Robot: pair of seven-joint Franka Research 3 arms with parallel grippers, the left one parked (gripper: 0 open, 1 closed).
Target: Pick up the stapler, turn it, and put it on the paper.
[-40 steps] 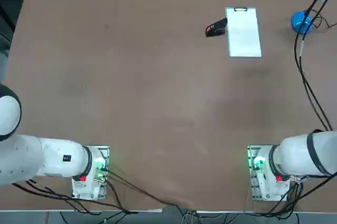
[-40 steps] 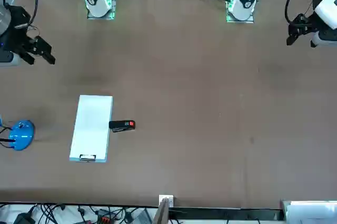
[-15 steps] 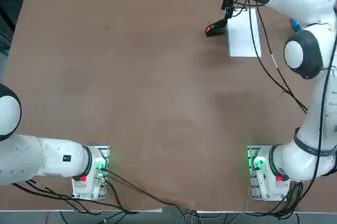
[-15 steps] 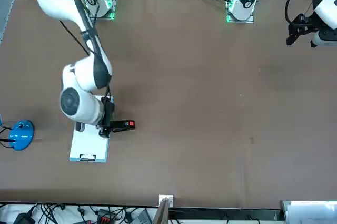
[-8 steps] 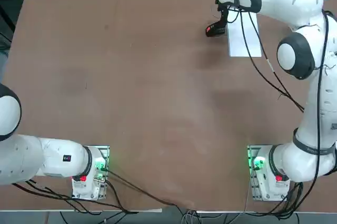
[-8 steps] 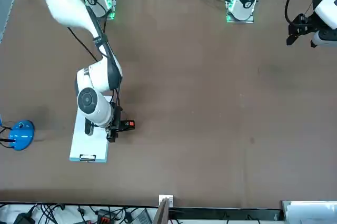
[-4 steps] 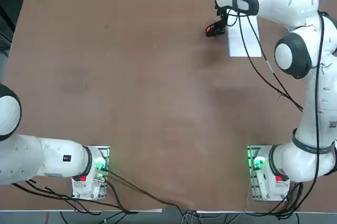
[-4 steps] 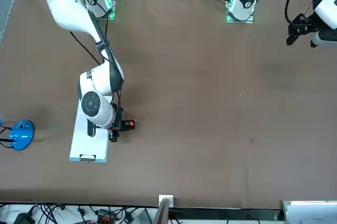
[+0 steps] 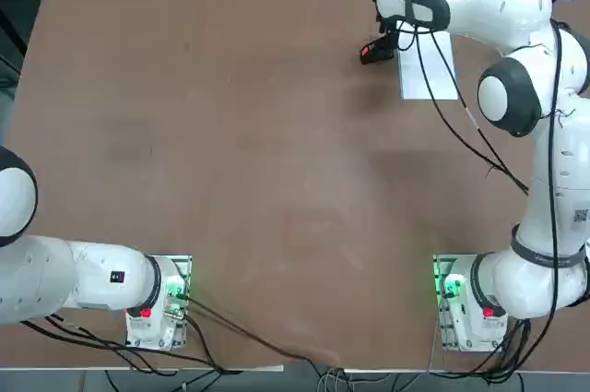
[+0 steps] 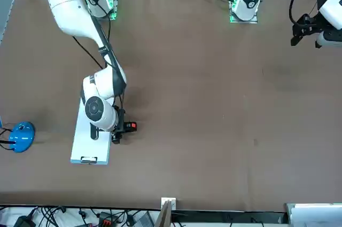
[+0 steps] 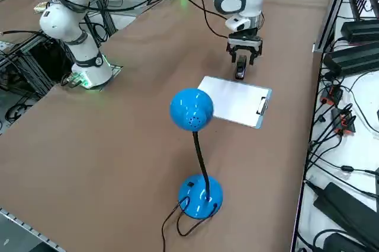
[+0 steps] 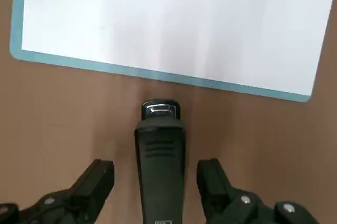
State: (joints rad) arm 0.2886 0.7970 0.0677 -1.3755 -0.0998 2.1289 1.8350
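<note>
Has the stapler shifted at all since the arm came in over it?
No. The stapler lies at the same spot beside the paper, its end toward the sheet's long edge; the open right pincer straddles it.

The stapler (image 12: 159, 166) lies between spread fingers (image 12: 97, 182), near the paper (image 12: 174, 23).

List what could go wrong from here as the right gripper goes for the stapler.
1. The right gripper is open, one finger on each side of the stapler with gaps showing; an off-centre close might skew it or push it along the table.
2. The stapler's tip lies just short of the paper; a nudge may slide it against that edge and shift the sheet.
3. The blue lamp stands beyond the paper; a wide swing might hit it.
</note>
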